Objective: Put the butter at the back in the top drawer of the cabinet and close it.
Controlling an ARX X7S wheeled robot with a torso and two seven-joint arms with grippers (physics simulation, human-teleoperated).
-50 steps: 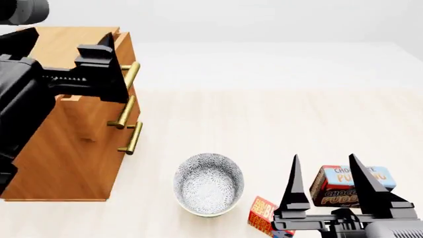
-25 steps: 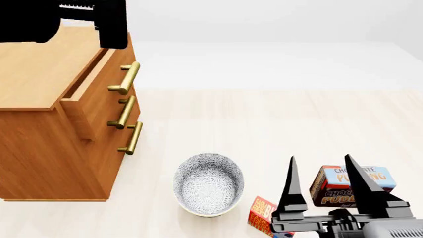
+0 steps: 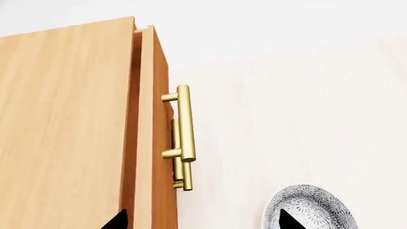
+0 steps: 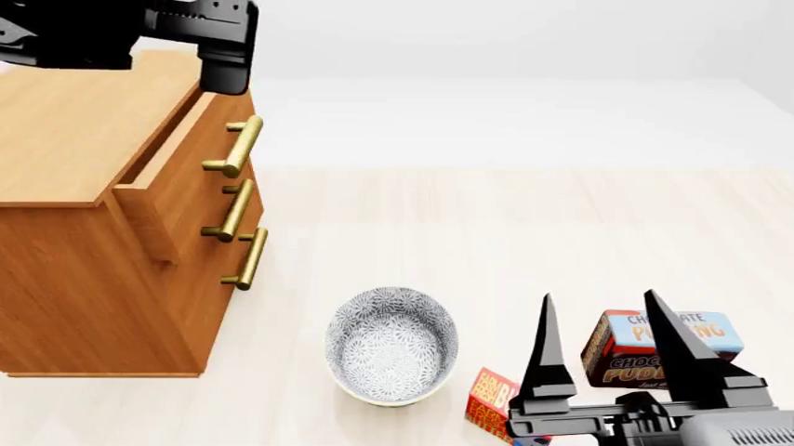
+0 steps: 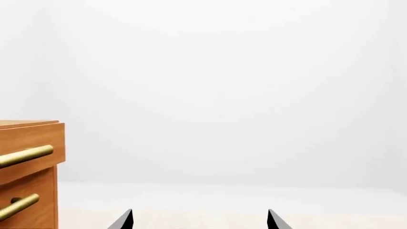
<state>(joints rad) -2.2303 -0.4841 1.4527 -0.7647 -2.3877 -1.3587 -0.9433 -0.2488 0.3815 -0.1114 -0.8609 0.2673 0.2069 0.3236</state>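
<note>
The butter [image 4: 492, 401], a small red-and-orange box, lies on the floor at the front right, partly hidden behind my right gripper [image 4: 598, 302]. That gripper is open and empty, just right of and above the butter. The cabinet [image 4: 74, 251] stands at the left. Its top drawer [image 4: 186, 172] is pulled out a little, showing a narrow gap [image 3: 135, 119] behind the drawer front [image 3: 151, 143]. My left gripper [image 4: 223, 65] hovers open over the cabinet's top near the drawer front, holding nothing. In the left wrist view, the left gripper [image 3: 202, 220] straddles the drawer front above the brass handle [image 3: 184, 124].
A patterned grey bowl [image 4: 390, 346] sits on the floor left of the butter; the bowl [image 3: 311, 212] also shows in the left wrist view. A brown-and-blue chocolate pudding box [image 4: 657, 348] lies behind my right gripper's fingers. The two lower drawer handles [image 4: 242, 237] stick out from the cabinet front.
My left arm moved away from my head camera to above the cabinet's top, unhiding the cabinet. The drawer stays slightly open. My right gripper barely drifted.
</note>
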